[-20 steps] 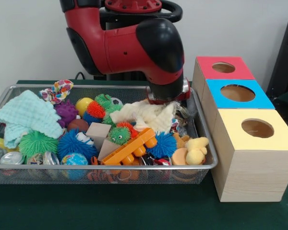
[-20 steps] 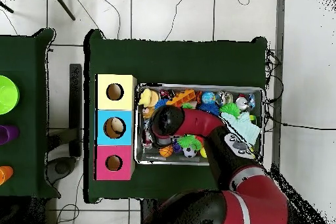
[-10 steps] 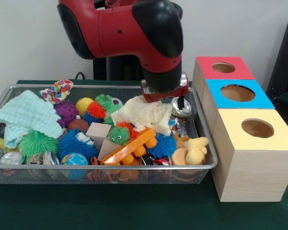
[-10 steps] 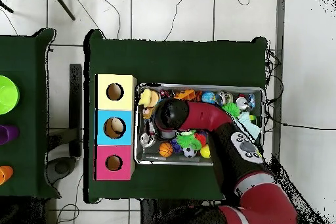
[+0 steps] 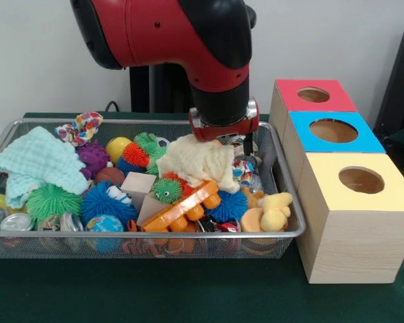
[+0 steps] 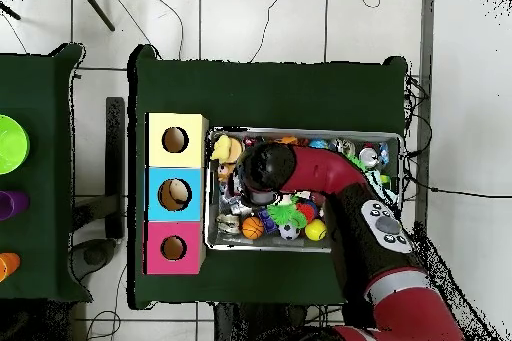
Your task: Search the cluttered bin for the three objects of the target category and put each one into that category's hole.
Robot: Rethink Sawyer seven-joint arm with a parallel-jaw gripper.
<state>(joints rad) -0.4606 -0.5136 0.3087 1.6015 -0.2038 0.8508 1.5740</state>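
The wire mesh bin (image 5: 148, 234) holds mixed toys and shows in the overhead view (image 6: 212, 189) too. One ruffled printed fabric piece (image 5: 81, 126) lies on its back rim, left of centre. Another bit of printed fabric (image 5: 246, 171) peeks out right of the large cream cloth (image 5: 198, 160). My gripper (image 5: 222, 141) hangs just above the cream cloth's raised top, at the bin's right middle; the cloth hides how it stands. From overhead the arm's head (image 6: 265, 169) covers it. The yellow-topped box's hole (image 5: 361, 180) (image 6: 175, 140) stands right of the bin.
The mint cloth (image 5: 40, 161) lies at the bin's left. Spiky balls, an orange toy brick (image 5: 182, 208), wooden blocks and a yellow duck (image 5: 276, 210) fill the bin. The blue-topped box (image 5: 333, 131) and red-topped box (image 5: 313, 95) stand behind the yellow one.
The arm has risen and shifted a little left in the front view. The cream cloth's top now stands higher, bunched under the gripper.
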